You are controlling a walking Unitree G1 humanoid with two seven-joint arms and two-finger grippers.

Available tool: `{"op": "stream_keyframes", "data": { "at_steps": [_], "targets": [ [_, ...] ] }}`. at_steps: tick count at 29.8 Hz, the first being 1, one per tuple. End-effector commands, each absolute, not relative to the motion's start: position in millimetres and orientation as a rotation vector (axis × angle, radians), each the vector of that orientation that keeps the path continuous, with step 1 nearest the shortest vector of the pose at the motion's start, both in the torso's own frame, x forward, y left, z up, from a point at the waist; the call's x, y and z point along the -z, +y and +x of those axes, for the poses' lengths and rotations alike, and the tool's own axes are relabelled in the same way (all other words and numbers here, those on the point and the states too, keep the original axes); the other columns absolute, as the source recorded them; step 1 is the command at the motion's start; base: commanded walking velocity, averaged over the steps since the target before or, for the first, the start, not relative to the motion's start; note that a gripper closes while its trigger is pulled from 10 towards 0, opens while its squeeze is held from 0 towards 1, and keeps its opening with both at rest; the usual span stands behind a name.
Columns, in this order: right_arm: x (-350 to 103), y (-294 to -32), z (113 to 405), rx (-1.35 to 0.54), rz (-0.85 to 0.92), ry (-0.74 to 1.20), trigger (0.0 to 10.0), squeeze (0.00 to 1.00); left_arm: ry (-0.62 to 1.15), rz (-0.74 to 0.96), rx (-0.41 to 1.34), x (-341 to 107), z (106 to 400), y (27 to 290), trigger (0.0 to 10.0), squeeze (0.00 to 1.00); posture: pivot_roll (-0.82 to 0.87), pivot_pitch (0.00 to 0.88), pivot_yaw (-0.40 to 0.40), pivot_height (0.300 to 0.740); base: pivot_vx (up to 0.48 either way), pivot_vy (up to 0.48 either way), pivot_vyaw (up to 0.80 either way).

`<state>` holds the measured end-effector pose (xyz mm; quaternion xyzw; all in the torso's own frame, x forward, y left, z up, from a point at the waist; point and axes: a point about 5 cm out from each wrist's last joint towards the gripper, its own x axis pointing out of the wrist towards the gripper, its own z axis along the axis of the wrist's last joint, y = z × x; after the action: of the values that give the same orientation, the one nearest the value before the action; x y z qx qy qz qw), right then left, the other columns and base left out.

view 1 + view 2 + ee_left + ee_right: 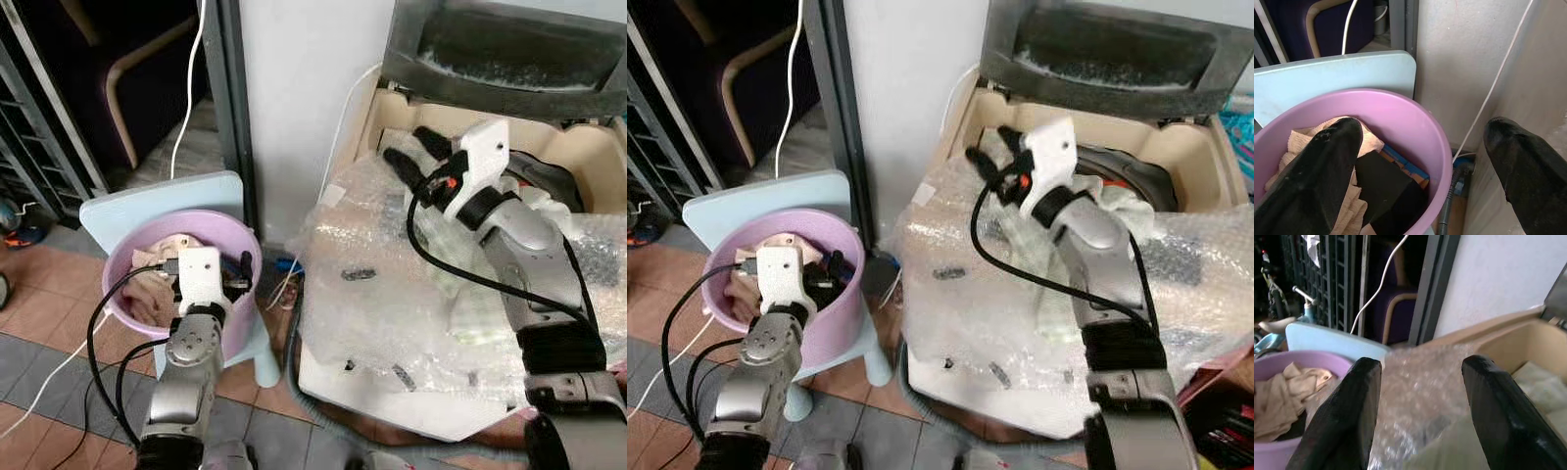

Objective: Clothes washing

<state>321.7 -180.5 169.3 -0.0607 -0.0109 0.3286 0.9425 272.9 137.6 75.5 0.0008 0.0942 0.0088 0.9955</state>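
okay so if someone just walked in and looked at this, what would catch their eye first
Probably the pink basin on the pale blue stool, holding beige cloth, with the open left gripper over it. Then the washing machine, lid up, front draped in bubble wrap, the open right gripper above it.

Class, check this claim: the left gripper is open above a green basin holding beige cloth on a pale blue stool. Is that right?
Not quite: the basin is pink-purple, not green, as the left wrist view shows. The rest holds: the left gripper is open above it, beige cloth inside, pale blue stool beneath.
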Motion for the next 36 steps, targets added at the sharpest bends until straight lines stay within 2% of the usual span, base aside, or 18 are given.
{"op": "stream_keyframes", "data": {
  "at_steps": [1, 5, 7, 13, 17, 20, 24, 26, 29, 33, 35, 36],
  "targets": [
    [-177.1, -183.7, 314.2, -0.743, -0.136, -0.020, 10.0, 1.00, 0.177, 0.004, -0.008, -79.0, 275.2, 133.3, 10.0, 0.00, -0.04, 0.000, -0.027, 0.740, 0.000, 0.000, 0.00],
    [-168.7, -193.6, 311.5, -0.729, -0.157, 0.028, 10.0, 1.00, 0.178, 0.004, -0.007, -78.8, 275.2, 132.8, 10.0, 0.00, -0.04, 0.000, -0.027, 0.740, 0.000, 0.000, 0.00],
    [-159.8, -218.0, 316.4, -0.593, -0.152, 0.093, 10.0, 1.00, 0.184, 0.005, -0.010, -77.6, 274.4, 133.9, 10.0, 0.00, -0.04, 0.000, -0.030, 0.740, 0.000, 0.000, 0.00],
    [-150.0, -250.7, 321.6, -0.382, -0.064, 0.186, 10.0, 1.00, 0.189, 0.010, -0.020, -76.6, 273.0, 136.1, 10.0, 0.00, -0.03, 0.000, -0.033, 0.740, 0.000, 0.000, 0.00],
    [-154.3, -268.8, 330.2, -0.237, 0.001, 0.167, 10.0, 1.00, 0.191, 0.012, -0.021, -76.2, 272.8, 136.1, 10.0, 0.00, -0.03, 0.000, -0.032, 0.740, 0.000, 0.000, 0.00],
    [-170.9, -284.5, 341.6, -0.064, 0.006, 0.078, 10.0, 1.00, 0.191, 0.025, -0.023, -75.8, 273.8, 136.3, 10.0, 0.00, -0.03, 0.000, -0.033, 0.740, 0.000, 0.000, 0.00],
    [-196.4, -286.4, 349.6, 0.019, 0.042, -0.052, 10.0, 1.00, 0.193, 0.025, -0.025, -75.6, 273.8, 136.0, 10.0, 0.00, -0.03, 0.000, -0.035, 0.740, 0.000, 0.000, 0.00],
    [-219.0, -281.0, 354.0, 0.026, 0.083, -0.160, 10.0, 1.00, 0.195, 0.029, -0.031, -75.4, 273.2, 136.2, 10.0, 0.00, -0.03, 0.000, -0.036, 0.740, 0.000, 0.000, 0.00],
    [-234.2, -275.9, 357.4, 0.023, 0.094, -0.222, 10.0, 1.00, 0.197, 0.029, -0.035, -75.1, 272.6, 136.6, 10.0, 0.00, -0.03, 0.000, -0.038, 0.740, 0.000, 0.000, 0.00],
    [-245.1, -266.7, 359.7, -0.006, 0.069, -0.263, 10.0, 1.00, 0.198, 0.030, -0.038, -74.6, 272.4, 136.9, 10.0, 0.00, -0.03, 0.000, -0.040, 0.740, 0.000, 0.000, 0.00],
    [-247.1, -247.2, 354.9, -0.105, -0.030, -0.283, 10.0, 1.00, 0.195, 0.026, -0.038, -74.6, 272.9, 136.1, 10.0, 0.00, -0.03, 0.000, -0.043, 0.740, 0.000, 0.000, 0.00],
    [-246.3, -246.0, 354.2, -0.113, -0.039, -0.282, 10.0, 1.00, 0.194, 0.026, -0.038, -74.5, 273.0, 136.0, 10.0, 0.00, -0.03, 0.000, -0.043, 0.740, 0.000, 0.000, 0.00]
  ]
}}
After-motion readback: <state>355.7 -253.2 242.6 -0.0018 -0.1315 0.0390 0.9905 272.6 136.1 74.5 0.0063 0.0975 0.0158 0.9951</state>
